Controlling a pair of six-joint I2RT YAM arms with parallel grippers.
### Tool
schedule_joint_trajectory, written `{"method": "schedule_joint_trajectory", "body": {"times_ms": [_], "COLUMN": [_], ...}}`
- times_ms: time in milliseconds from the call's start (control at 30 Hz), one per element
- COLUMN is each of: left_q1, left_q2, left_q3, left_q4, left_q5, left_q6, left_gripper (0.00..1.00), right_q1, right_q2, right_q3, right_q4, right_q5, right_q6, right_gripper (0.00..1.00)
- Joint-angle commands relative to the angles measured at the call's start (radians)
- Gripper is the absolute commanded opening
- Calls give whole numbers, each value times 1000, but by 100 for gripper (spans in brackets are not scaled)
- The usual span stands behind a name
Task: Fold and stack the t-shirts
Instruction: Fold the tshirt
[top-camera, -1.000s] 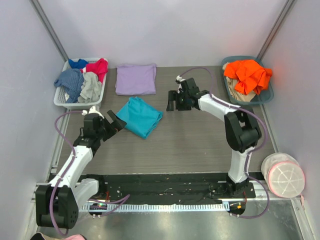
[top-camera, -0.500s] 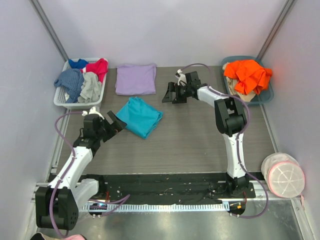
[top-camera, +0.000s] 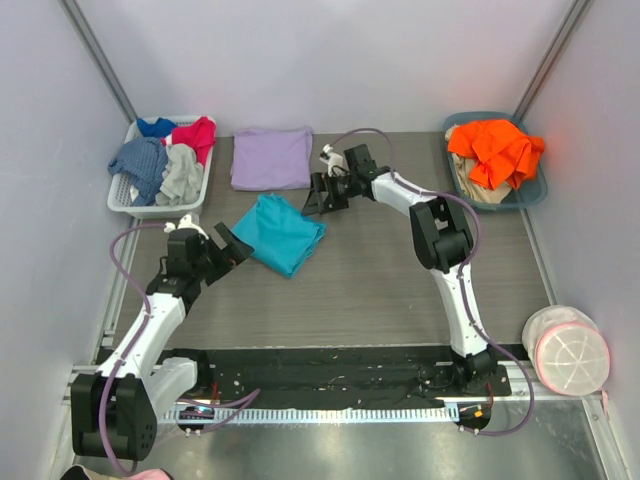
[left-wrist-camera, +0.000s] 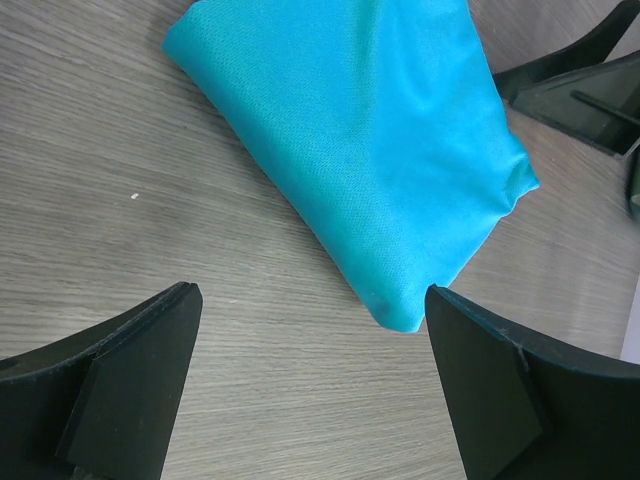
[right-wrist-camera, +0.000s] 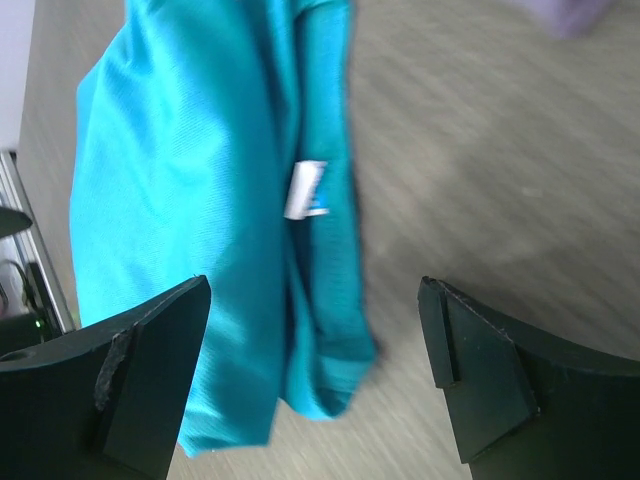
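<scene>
Lying folded into a compact packet on the table (top-camera: 400, 270), the teal t-shirt (top-camera: 282, 233) sits between the 2 grippers. It looks set down that way so it can be lifted as 1 piece. The white neck label (right-wrist-camera: 305, 190) shows on the fold under the right gripper (right-wrist-camera: 312, 290), so that is probably the collar side.

The right gripper's jaws stand wide apart with nothing clamped. The teal cloth fills the space ahead of and below them. The wrist view is blurred, so I cannot tell whether a finger touches the fabric.

The left gripper (left-wrist-camera: 310, 295) is also spread fully and holds nothing. The shirt's nearest corner lies just ahead of it, close beside its right finger (left-wrist-camera: 480, 380) and apart from the left one. Bare table lies directly between the fingers.

The lavender t-shirt (top-camera: 271, 157) lies flat and folded square, just beyond the right gripper and well apart from the left one. My guess is that it is the base of the stack, and the teal shirt goes on top of it next.

Farther out, a white basket (top-camera: 120, 205) of red, blue and grey garments stands beyond the left gripper. A bin (top-camera: 535, 195) holding an orange garment (top-camera: 495, 150) stands well off to the right gripper's outer side. Neither seems part of this step.
</scene>
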Motion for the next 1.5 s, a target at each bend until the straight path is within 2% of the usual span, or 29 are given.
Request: {"method": "schedule_joint_trajectory", "body": {"times_ms": [0, 333, 367, 400, 467, 500, 567, 700, 867, 1033, 1233, 1400, 1433, 1467], "left_q1": [-4, -3, -3, -3, -3, -3, -1, -3, -3, -3, -3, -4, -3, -3], "left_q2": [-25, -57, -57, -57, -60, -61, -64, -72, -77, -77, -98, -91, -91, -92], "left_q3": [-9, -38, -40, -40, -43, -44, -44, -44, -55, -64, -70, -66, -69, -69], "left_q4": [3, 1, 0, 0, -2, -1, -2, -10, -13, -11, -23, -28, -31, -30], "left_q5": [13, 9, 9, 9, 9, 10, 12, 13, 13, 24, 29, 41, 43, 44], "left_q6": [0, -6, -4, -4, -4, -6, -4, 2, 2, -1, -3, 2, 2, 0], "left_gripper": [100, 100, 100, 100, 100, 100, 100, 100, 100, 100, 100, 100, 100, 100], "right_q1": [72, 140, 141, 141, 143, 143, 143, 155, 202, 331, 437, 463, 465, 466], "right_q2": [-15, -38, -42, -50, -78, -100, -133, -246, -447, -594, -729, -795, -805, -812], "right_q3": [-54, -167, -180, -195, -249, -291, -344, -559, -788, -991, -1141, -1246, -1249, -1250], "right_q4": [-105, -105, -101, -95, -69, -59, -20, 88, 256, 390, 405, 396, 384, 378], "right_q5": [14, 37, 40, 42, 68, 77, 108, 174, 298, 525, 839, 955, 959, 968], "right_q6": [-71, -76, -75, -64, -43, -14, 22, 120, 348, 554, 784, 925, 929, 929], "right_gripper": [95, 93, 87, 69, 42, 18, 1, 1, 1, 1, 1, 2, 21, 30]}}
